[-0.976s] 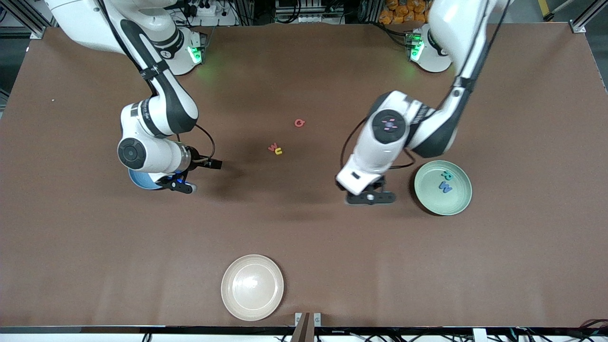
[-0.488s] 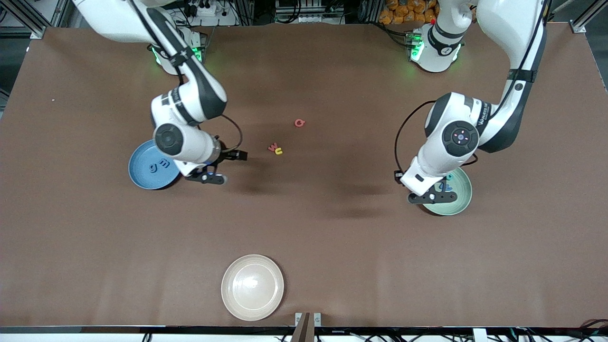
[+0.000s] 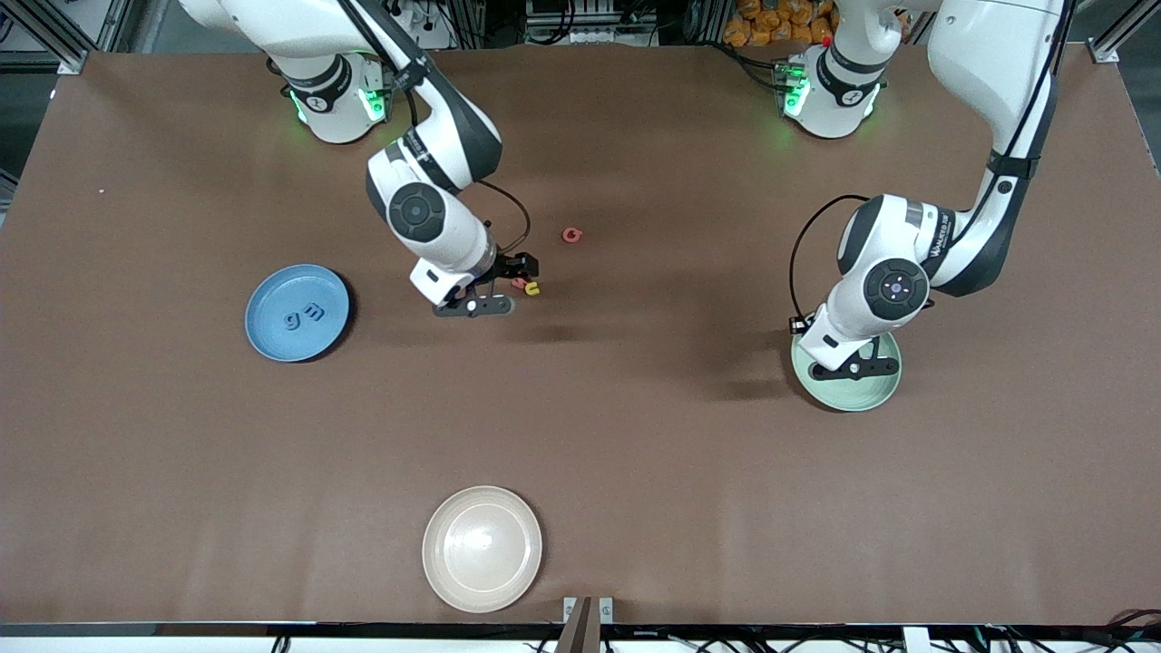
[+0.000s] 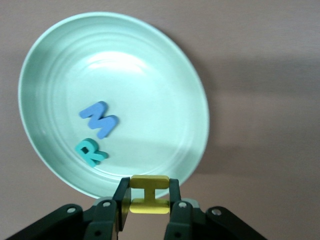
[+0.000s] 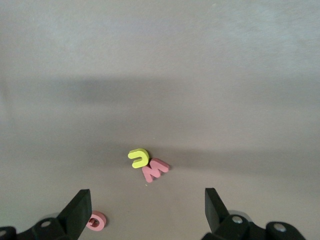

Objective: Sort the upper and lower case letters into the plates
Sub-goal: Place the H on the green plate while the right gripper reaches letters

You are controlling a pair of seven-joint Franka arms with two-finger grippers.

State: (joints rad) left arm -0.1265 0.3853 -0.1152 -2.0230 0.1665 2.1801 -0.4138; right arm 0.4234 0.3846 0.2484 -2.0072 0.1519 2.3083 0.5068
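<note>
left pincer (image 4: 148, 200) grips the yellow h (image 4: 148, 194) over the green plate (image 3: 878, 396), next release; right pincer (image 5: 147, 212) hangs wide open over the u (image 5: 139, 158).

The letters themselves can be read. In the mint green plate (image 4: 165, 65) lie a blue W (image 4: 100, 119) and a teal R (image 4: 90, 152), and a yellow H (image 4: 148, 194) stands between the fingers of the left gripper (image 4: 148, 202). On the table (image 3: 635, 472) lie a yellow u (image 5: 139, 158), a red w (image 5: 156, 170) touching it, and a red Q (image 3: 570, 235). In the blue plate (image 3: 272, 340) I read a g (image 3: 292, 320); the dark letter (image 3: 313, 313) beside it I cannot read.
</note>
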